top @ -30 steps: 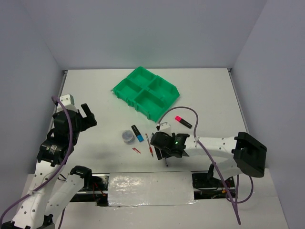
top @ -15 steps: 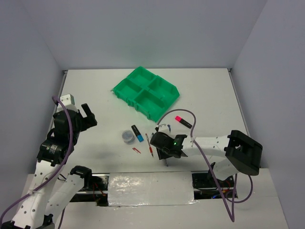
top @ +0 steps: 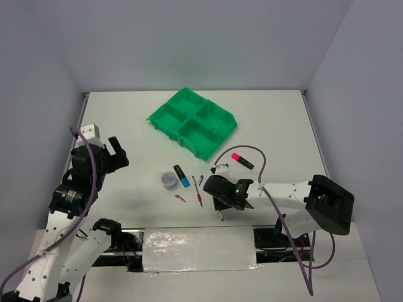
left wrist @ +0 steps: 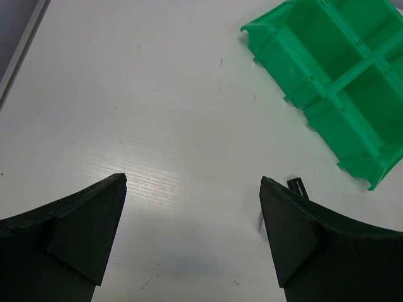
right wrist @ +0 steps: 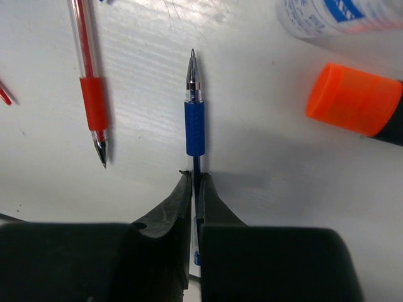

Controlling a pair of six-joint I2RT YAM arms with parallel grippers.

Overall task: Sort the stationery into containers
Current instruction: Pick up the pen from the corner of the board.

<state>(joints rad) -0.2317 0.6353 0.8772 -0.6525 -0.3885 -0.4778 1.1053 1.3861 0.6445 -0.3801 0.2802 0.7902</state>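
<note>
The right pincer (right wrist: 194, 181), which stood apart over the pens a second ago, has now closed, and its arm's far elbow has shifted a little. Its two black fingers are pressed together on the clear barrel of the thin blue pen (right wrist: 194, 129), just behind the blue grip sleeve, with the pen's metal tip pointing away from the wrist. The thin red pen (right wrist: 92, 104) lies just beside it on the white desk (top: 126, 126), roughly parallel, tip pointing the opposite way. On the other side lie the orange-capped black highlighter (right wrist: 352, 99) and, beyond it, the small clear bottle (right wrist: 340, 16). In the top view the round grey tin (top: 168, 180) and the blue-capped black highlighter (top: 182, 175) sit side by side left of the pens, and the pink-capped black highlighter (top: 242, 160) lies apart, towards the bright green four-compartment plastic tray (top: 192, 121) at the far middle. The left pincer (left wrist: 193, 181) hangs wide open above bare desk, holding nothing.
</note>
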